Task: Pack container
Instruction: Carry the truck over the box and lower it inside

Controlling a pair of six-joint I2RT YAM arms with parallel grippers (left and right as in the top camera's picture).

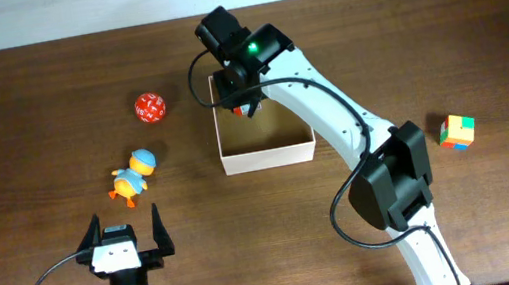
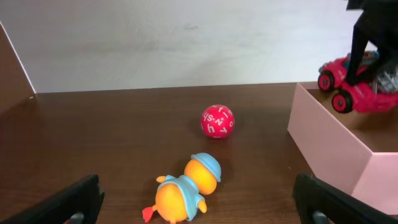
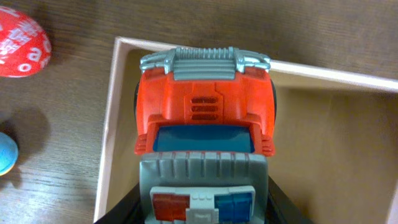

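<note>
table: dark brown wood, seen from above, with a robot arm at each side.
left claw: released, its two black fingers spread wide and holding nothing; it sits well above the table at the near edge.
toy duck: orange with a blue cap and blue jacket, lying on its side just ahead of the left claw, between the lines of its fingers.
red ball: covered in small white characters; it sits farther ahead of the left claw, beyond the duck and a little to the right.
container: a shallow square open box with thin white walls and a tan floor, ahead and to the right of the left claw; its far left corner lies directly under the right claw.
toy truck: red body, grey grille, blue windscreen; it hangs nose-out over the container's far left corner. Whether its wheels touch the floor cannot be told.
right claw: clenched on the toy truck, one dark finger down each side of the rear.
colour cube: a block of mixed bright squares, well to the right of the right claw, on the other side of its arm.
</note>
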